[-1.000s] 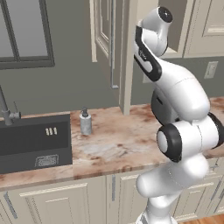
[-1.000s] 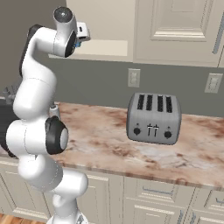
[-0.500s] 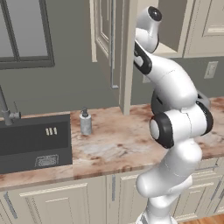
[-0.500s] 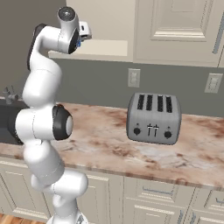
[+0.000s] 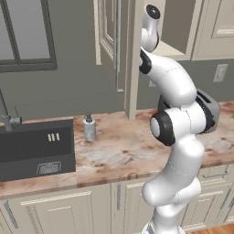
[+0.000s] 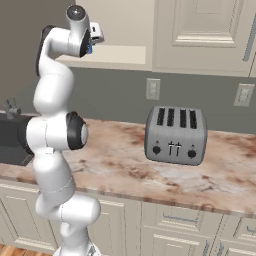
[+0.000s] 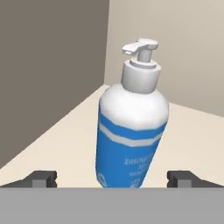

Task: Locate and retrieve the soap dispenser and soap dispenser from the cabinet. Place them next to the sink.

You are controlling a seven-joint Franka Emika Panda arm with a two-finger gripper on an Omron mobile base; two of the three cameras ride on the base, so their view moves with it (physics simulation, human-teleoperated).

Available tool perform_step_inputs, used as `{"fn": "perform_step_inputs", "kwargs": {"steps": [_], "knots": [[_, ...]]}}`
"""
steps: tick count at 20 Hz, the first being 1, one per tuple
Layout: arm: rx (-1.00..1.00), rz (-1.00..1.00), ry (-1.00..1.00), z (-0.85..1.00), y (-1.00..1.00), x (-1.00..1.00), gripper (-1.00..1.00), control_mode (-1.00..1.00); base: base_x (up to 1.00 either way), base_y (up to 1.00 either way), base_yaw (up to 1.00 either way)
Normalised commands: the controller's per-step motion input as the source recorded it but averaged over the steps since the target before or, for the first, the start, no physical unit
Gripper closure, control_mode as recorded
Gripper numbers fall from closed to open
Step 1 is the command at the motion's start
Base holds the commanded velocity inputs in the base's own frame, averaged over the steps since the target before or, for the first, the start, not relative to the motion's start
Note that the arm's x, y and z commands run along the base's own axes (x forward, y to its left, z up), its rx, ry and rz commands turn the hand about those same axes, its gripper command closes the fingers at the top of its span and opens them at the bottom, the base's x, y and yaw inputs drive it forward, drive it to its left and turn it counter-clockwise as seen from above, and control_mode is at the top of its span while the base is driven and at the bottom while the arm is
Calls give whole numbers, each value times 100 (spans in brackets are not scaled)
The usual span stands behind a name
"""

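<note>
The tall beige wall cabinet (image 6: 120, 30) with its panelled door (image 5: 119, 45) swung open surrounds the hand, whose reach ends at the plain beige shelf (image 7: 192, 135) inside. Below the hand runs the mottled brown stone countertop (image 5: 123, 146). Down and off to the arm's left lies the dark grey rectangular sink (image 5: 34, 148) with its thin grey metal faucet (image 5: 5, 116) at the back edge. Below and to the hand's right stands the silver 4-slot toaster (image 6: 175, 134).

The white two-finger gripper (image 7: 112, 178) is level with the shelf, jaws spread wide and holding nothing. Straight ahead of it, between the 2 dark fingertips (image 7: 41, 178) in the hand view, stands the bright blue pump bottle with white pump and label (image 7: 131, 140), upright on the shelf; neither tip touches it.

The pale grey cylindrical pump bottle with dark top (image 5: 89, 128) stands far below the hand, upright on the countertop just beside the sink's right edge.
</note>
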Motion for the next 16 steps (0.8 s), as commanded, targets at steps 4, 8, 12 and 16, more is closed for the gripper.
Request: {"fn": "perform_step_inputs", "kwargs": {"steps": [4, 8, 12, 16], "knots": [[0, 0, 0, 0, 7, 30, -100, -100, 0, 0, 0], [0, 1, 0, -1, 1, 31, -100, -100, 0, 0, 0], [0, 2, -1, 0, 0, 36, -100, -100, 0, 0, 0], [0, 2, 0, -1, 0, 28, -100, -100, 0, 0, 0]]}}
